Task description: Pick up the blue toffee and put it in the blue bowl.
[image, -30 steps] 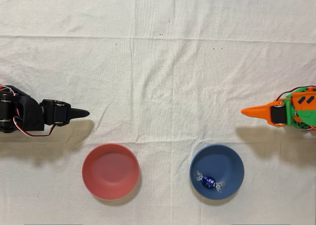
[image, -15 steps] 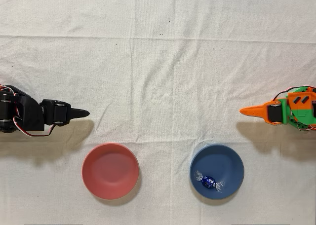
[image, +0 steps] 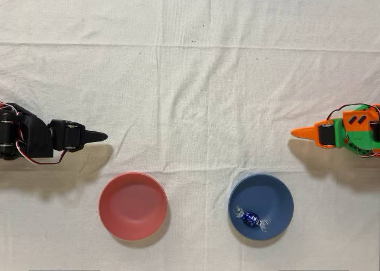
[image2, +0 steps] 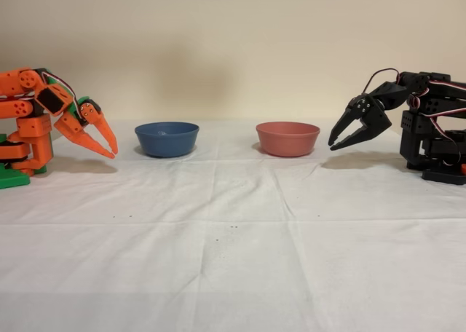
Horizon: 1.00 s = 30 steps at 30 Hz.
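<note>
The blue toffee (image: 251,219) lies inside the blue bowl (image: 274,195), left of the bowl's centre in the overhead view, with its silvery twisted ends spread out. In the fixed view the blue bowl (image2: 167,139) stands just right of my orange gripper (image2: 113,154), and its wall hides the toffee. In the overhead view my orange gripper (image: 295,132) hangs at the right edge, above and to the right of the blue bowl and well apart from it. Its fingers meet at the tips with nothing between them.
A pink-red bowl (image: 132,206) sits left of the blue one in the overhead view. The idle black arm (image: 53,137) stands at the left edge. A creased white cloth (image: 190,75) covers the table.
My orange gripper has lowered slightly. The toffee and both bowls have not moved.
</note>
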### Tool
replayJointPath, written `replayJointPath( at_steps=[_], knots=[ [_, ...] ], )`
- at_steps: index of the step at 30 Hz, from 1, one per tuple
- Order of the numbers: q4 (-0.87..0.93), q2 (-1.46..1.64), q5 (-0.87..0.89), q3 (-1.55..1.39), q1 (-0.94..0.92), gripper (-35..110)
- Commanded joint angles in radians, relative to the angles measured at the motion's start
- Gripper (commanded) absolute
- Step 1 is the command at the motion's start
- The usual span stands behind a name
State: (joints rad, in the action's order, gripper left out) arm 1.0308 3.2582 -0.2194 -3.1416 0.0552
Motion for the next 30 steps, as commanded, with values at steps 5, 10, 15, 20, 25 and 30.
replayJointPath(
  at_steps=[5,10,15,20,25,30],
  knots=[
    [0.052,0.008,-0.074,0.015,0.005,3],
    [0.055,0.008,-0.063,0.015,-0.002,0],
    [0.055,0.008,-0.057,0.015,-0.009,0],
    [0.055,0.008,-0.054,0.015,-0.014,0],
    [0.055,0.008,-0.054,0.015,-0.015,0],
    [0.055,0.008,-0.054,0.015,-0.015,0]
  ],
)
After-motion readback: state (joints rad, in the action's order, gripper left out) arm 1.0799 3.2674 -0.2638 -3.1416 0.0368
